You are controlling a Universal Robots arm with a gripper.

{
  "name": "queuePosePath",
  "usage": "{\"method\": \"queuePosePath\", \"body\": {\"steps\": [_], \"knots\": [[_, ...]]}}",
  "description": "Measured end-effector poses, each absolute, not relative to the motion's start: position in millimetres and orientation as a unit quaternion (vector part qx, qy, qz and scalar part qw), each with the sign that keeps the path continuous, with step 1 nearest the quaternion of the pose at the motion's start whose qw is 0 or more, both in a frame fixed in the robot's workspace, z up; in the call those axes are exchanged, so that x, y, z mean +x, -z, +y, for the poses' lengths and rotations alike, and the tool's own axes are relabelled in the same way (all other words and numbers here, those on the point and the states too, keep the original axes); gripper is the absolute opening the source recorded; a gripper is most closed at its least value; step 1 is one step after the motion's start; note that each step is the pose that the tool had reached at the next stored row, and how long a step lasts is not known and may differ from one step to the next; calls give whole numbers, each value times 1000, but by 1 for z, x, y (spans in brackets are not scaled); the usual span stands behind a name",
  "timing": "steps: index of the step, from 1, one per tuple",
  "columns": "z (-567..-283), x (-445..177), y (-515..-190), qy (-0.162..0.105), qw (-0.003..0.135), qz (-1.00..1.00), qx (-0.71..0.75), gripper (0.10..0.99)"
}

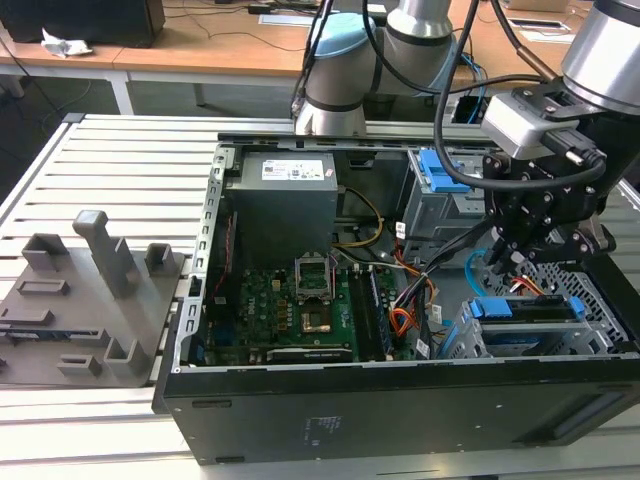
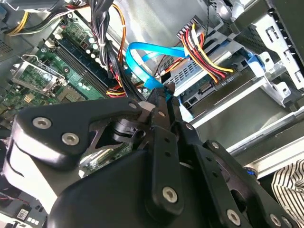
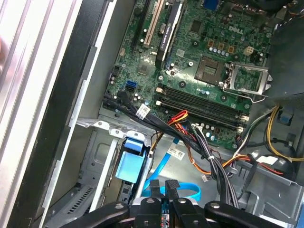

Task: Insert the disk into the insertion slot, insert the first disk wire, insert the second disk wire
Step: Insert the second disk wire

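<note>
The disk (image 1: 530,309), in its blue carrier (image 3: 129,165), sits inside the insertion slot (image 1: 603,303), a grey perforated cage at the case's corner on the exterior view's right. The first disk wire (image 2: 205,53), an orange, yellow and black bundle, ends in a black plug (image 2: 223,78) seated in the disk's rear edge (image 2: 197,90). The second disk wire (image 2: 142,51), a flat light-blue cable, loops down to my gripper (image 2: 165,95), which is shut on its plug end just beside the disk's connectors. In the first wrist view the gripper (image 3: 164,186) stands over the same light-blue cable (image 3: 187,190).
The open computer case (image 1: 400,400) holds a motherboard (image 1: 290,305), a grey power supply (image 1: 285,200) and a taller drive box with a blue latch (image 1: 440,185). Black cable bundles (image 3: 190,137) cross close to the gripper. A grey fixture plate (image 1: 80,300) lies on the slatted table.
</note>
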State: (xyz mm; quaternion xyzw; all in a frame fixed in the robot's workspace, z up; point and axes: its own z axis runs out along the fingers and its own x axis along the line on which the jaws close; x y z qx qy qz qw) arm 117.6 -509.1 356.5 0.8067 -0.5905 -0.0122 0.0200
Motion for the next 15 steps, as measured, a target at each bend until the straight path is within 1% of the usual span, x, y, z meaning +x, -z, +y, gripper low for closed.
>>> {"method": "queuePosePath", "body": {"steps": [4,7,15], "knots": [[-529,118,-356,11,21,-591,807,161],[-537,118,-356,11,22,-590,807,161],[-539,136,-346,13,25,-591,806,161]]}}
